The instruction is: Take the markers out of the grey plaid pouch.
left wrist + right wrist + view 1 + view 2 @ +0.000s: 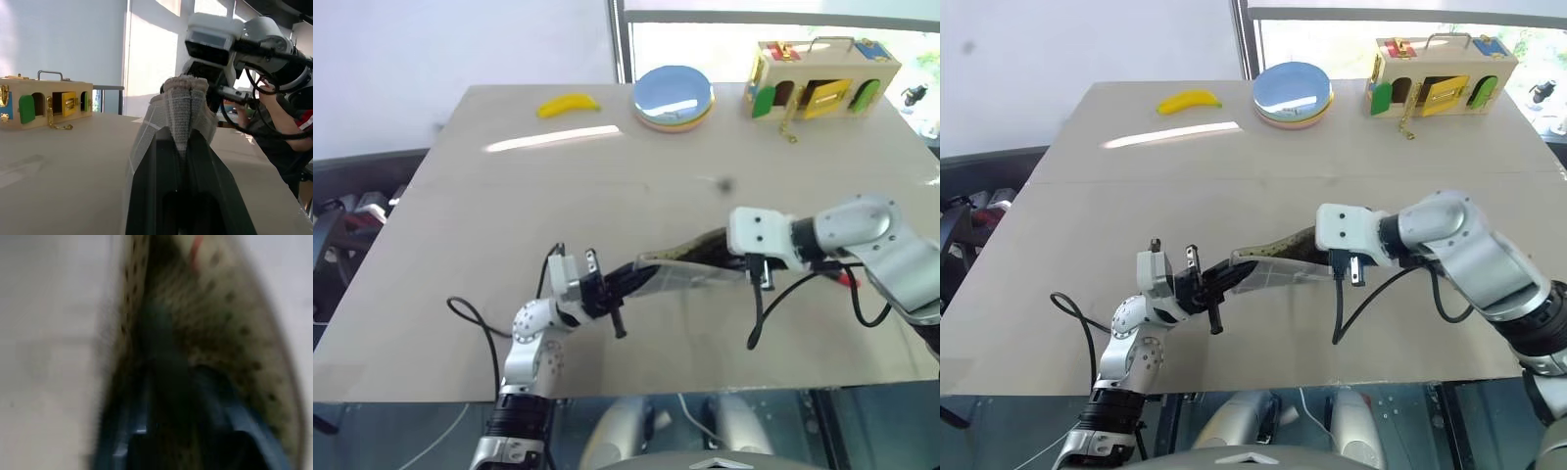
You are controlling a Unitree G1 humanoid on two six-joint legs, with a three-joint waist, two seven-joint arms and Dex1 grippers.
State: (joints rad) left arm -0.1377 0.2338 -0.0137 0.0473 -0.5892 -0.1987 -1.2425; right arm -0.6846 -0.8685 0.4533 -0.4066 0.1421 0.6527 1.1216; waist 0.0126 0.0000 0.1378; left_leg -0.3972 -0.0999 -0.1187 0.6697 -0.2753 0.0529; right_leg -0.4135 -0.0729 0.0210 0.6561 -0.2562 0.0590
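The left claw (1203, 284) is clamped shut on the near-left end of the grey plaid pouch (1268, 271), holding it above the surface (1087, 196), while the right claw (166, 431) reaches into its open right end; I cannot tell how wide its fingers stand. A red-tipped marker (196, 248) lies deep against the speckled lining, so removal seems just beginning, with markers left to draw out.

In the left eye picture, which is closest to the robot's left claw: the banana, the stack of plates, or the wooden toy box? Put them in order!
1. The banana, at the far edge of the table, almost straight beyond the left claw.
2. The stack of plates, farther right along that edge.
3. The wooden toy box, in the far right corner.
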